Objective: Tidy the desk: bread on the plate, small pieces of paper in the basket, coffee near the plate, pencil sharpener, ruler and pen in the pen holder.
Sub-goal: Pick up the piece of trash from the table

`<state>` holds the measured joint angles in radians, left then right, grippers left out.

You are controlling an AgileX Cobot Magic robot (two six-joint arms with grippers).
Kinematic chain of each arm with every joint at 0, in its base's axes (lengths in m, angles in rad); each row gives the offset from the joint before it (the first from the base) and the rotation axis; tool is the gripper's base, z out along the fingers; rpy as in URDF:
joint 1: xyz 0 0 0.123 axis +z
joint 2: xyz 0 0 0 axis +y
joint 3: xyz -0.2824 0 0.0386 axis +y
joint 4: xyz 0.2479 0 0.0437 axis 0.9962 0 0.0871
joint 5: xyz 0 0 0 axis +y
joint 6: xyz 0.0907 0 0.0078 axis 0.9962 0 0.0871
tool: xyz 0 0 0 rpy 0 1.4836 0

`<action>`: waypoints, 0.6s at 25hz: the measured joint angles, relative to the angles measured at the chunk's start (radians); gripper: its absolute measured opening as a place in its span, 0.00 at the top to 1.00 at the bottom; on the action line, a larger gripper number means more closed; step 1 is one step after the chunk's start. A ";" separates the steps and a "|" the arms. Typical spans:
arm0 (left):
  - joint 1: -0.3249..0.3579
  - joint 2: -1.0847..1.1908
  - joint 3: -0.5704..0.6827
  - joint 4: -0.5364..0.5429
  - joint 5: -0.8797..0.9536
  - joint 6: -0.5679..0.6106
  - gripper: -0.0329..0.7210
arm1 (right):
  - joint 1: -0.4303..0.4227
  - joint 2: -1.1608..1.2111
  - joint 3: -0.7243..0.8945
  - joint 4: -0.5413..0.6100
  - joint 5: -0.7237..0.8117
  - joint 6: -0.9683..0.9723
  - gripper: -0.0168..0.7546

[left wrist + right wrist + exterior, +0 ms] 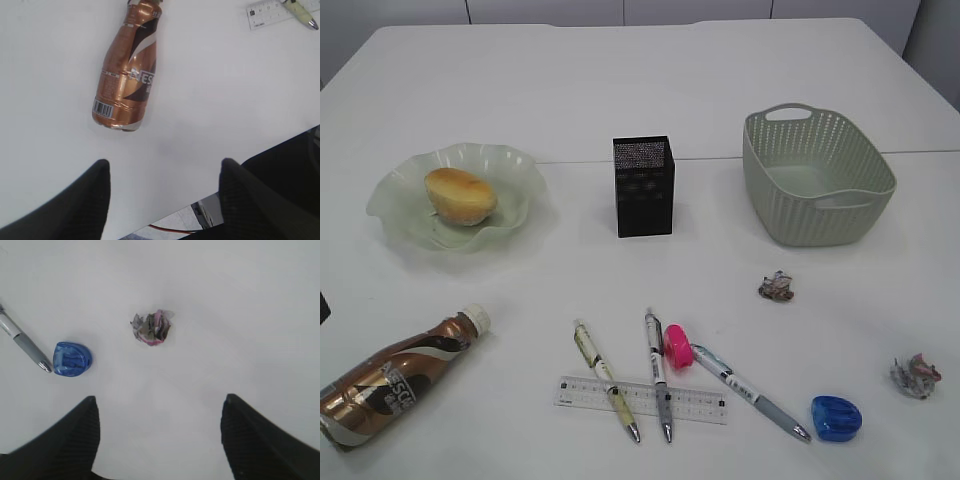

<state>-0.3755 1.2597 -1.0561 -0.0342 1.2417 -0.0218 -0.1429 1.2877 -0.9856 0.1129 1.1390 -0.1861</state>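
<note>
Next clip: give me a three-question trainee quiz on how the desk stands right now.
1. True or false: the bread lies on the plate.
2. What is inside the basket? A) two paper balls B) nothing visible C) a pen
3. Fill in: the coffee is lying on its ____ on the desk.

Key: 1 true. 2 B; both paper balls are on the desk. 3 side; in the left wrist view it lies ahead of the open left hand, untouched.
</note>
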 joint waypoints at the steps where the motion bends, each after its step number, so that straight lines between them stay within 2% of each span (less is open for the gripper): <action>1: 0.000 0.000 0.000 0.000 0.000 0.000 0.31 | 0.013 0.030 0.000 0.000 -0.021 -0.005 0.23; 15: 0.000 0.000 0.000 -0.008 -0.001 0.000 0.31 | 0.168 0.349 0.000 0.000 -0.203 -0.011 0.23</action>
<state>-0.3755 1.2597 -1.0561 -0.0425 1.2403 -0.0218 0.0252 1.6371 -0.9856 0.1129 0.9363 -0.1975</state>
